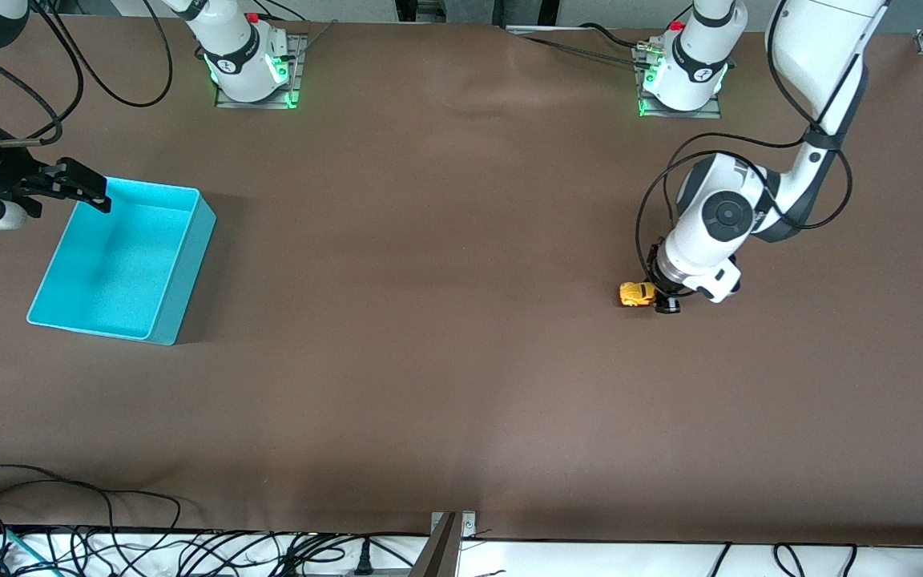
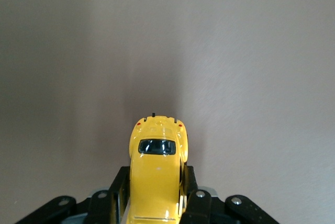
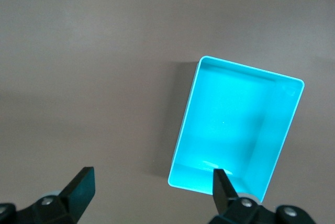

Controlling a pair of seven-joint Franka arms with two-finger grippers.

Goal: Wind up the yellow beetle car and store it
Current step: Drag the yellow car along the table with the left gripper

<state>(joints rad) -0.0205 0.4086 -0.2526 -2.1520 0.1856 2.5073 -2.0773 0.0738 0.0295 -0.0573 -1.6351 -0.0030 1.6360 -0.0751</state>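
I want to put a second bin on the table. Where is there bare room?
The brown table is bare between the turquoise bin and the yellow beetle car. Crowded spots: the left gripper shut on the car, the open right gripper over the bin's corner.

The yellow beetle car is seen as a tiny toy with a rounded, glossy body, a dark window and two small red lights at one end. It is gripped at its sides between two black fingers, low at the brown table, toward the left arm's end.
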